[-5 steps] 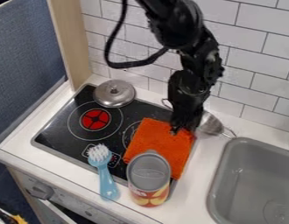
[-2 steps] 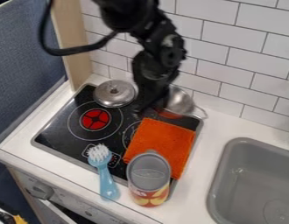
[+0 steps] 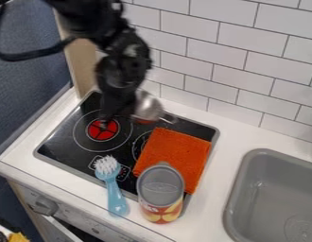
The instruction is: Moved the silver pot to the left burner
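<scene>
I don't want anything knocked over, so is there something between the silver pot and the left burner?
Nothing visible but the gripper stands between the silver pot and the left burner, and it hides part of that stretch. The orange cloth lies off to the side.

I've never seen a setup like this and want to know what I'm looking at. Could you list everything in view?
Silver pot: one, silver, beside the gripper, towards the wall
Stovetop: one, black with red burner centre, set in the counter
Cloth: one, orange, stovetop's right side
Brush: one, blue with white bristles, across the stovetop's front edge
Can: one, silver top, red-and-yellow label, by the cloth
Counter: one, white, around the stovetop
Sink: one, grey, right
Wall tiles: many, white, behind
Panel: one, wooden, left
Knob: one, grey, lower left
Robot arm: one, black, upper left
Gripper: one, black, over the red burner centre
</scene>
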Tool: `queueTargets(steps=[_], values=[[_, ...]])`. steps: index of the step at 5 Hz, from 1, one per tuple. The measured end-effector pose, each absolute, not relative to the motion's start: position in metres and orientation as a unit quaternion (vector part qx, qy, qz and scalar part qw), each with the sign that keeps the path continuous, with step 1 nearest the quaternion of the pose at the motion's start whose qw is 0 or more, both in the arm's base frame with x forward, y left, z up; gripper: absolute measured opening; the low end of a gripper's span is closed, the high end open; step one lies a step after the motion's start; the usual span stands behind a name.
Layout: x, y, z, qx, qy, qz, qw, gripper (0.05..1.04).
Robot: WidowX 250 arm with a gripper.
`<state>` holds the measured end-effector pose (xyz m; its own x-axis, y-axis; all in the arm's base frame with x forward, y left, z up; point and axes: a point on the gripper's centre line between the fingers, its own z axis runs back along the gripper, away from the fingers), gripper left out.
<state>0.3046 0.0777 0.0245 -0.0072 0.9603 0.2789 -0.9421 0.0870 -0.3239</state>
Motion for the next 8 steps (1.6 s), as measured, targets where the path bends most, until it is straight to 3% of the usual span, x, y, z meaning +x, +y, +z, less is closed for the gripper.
queueTargets(steps=[2, 4, 5, 6, 8], values=[[0.277, 0.122, 0.002, -0.013, -0.222, 0.714, 0.663, 0.059], [0.270, 0.125, -0.023, -0.063, -0.192, 0.711, 0.673, 0.059], [0.272, 0.125, -0.029, -0.065, -0.181, 0.716, 0.671, 0.084], [0.270, 0.124, -0.029, -0.055, -0.172, 0.716, 0.674, 0.244], [0.270, 0.116, -0.022, -0.036, -0.167, 0.708, 0.686, 0.830]])
